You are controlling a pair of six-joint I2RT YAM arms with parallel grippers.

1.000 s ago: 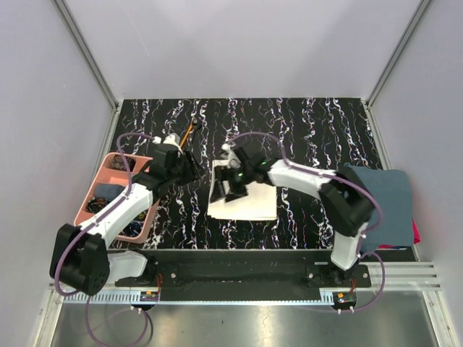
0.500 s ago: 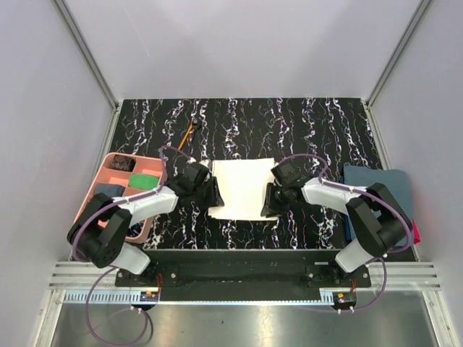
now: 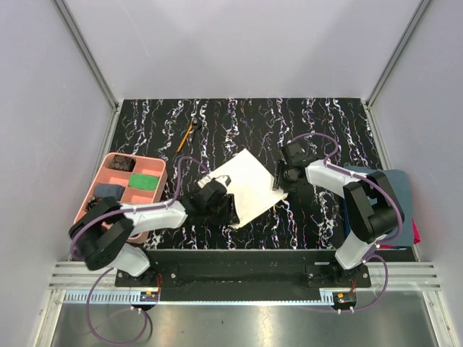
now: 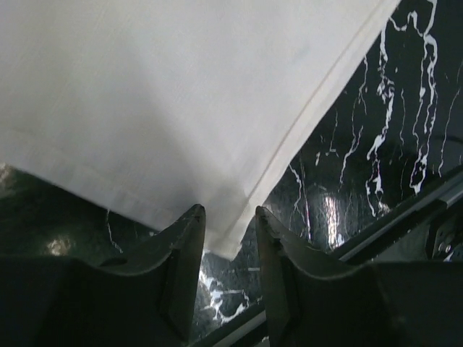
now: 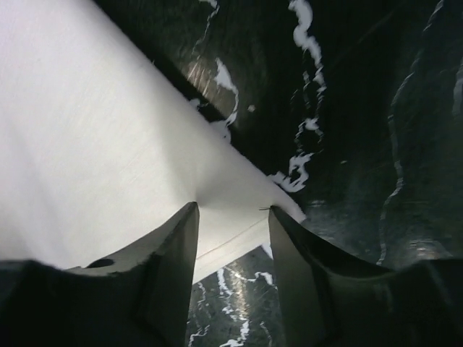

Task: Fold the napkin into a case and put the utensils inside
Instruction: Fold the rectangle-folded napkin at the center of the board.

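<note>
The cream napkin [image 3: 246, 185] lies flat on the black marbled table, turned like a diamond. My left gripper [image 3: 227, 210] is low at its near corner; in the left wrist view the corner [image 4: 230, 242] lies between my parted fingers [image 4: 187, 253]. My right gripper [image 3: 278, 180] is at the napkin's right corner, and that cloth corner [image 5: 231, 224] sits between its parted fingers [image 5: 173, 253]. The orange-handled stick [image 3: 189, 134] lies at the back left of the table. I cannot make out the black spoon against the dark table.
A pink compartment tray [image 3: 107, 170] with small items stands at the left edge. A dark blue-grey towel [image 3: 394, 199] lies at the right edge with something pink [image 3: 416, 233] under it. The table's front rail [image 3: 246, 253] runs close in front of my left gripper.
The napkin has turned from square-on to a diamond. My left gripper has moved right and nearer, to its near corner. My right gripper has moved right to its right corner.
</note>
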